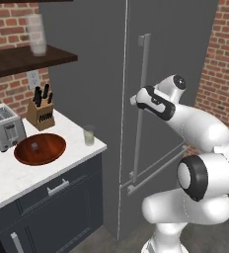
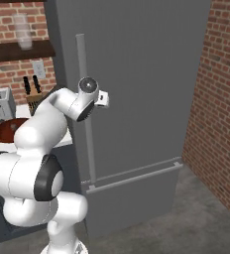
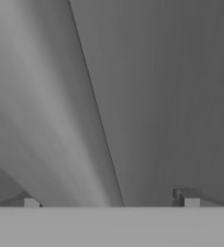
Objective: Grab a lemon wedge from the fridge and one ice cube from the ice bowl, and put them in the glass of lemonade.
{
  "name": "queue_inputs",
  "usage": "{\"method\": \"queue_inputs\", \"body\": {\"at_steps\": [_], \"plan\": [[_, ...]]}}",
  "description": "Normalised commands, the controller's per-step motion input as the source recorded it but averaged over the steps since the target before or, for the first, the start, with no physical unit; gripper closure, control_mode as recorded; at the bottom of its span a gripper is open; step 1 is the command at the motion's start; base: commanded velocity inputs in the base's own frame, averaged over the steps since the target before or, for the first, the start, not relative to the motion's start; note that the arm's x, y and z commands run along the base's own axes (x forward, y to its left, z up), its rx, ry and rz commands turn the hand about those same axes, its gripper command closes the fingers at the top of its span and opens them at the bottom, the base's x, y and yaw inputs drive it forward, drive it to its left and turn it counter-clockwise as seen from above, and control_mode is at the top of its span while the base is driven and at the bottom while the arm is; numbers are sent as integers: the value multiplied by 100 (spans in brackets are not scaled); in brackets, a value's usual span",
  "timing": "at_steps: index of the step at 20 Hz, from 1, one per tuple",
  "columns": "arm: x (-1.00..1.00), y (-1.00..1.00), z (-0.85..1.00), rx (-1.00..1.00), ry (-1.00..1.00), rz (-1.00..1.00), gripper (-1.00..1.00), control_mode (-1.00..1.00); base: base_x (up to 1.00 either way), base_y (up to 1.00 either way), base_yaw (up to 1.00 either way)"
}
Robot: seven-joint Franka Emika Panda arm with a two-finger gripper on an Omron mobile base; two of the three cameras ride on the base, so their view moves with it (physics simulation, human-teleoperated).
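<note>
Opening step: spread-open fingers (image 3: pixel 111 202) straddle the fridge (image 1: pixel 87 99) door handle (image 1: pixel 142 99); next, closing and pulling.

The arm (image 1: pixel 200 163) is being shown as glossy white, rounded segments, joined by dark grey ring-shaped joints. A round dark cap is being displayed on the wrist, with small grey fingertips (image 3: pixel 191 198).

Fridge (image 2: pixel 137 74) top cut off; ice bowl (image 2: pixel 5 130) half-hidden.
</note>
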Motion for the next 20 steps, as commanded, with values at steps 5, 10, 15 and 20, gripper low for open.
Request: {"method": "queue_inputs", "body": {"at_steps": [5,10,15,20], "plan": [[4,12,-7,0,0,0,100,-100,0,0,0],[7,1,-3,0,0,0,100,-100,0,0,0],[11,-38,-12,0,-6,0,100,-100,0,0,0],[0,-100,-10,0,-8,-6,100,-100,0,0,0]]}}
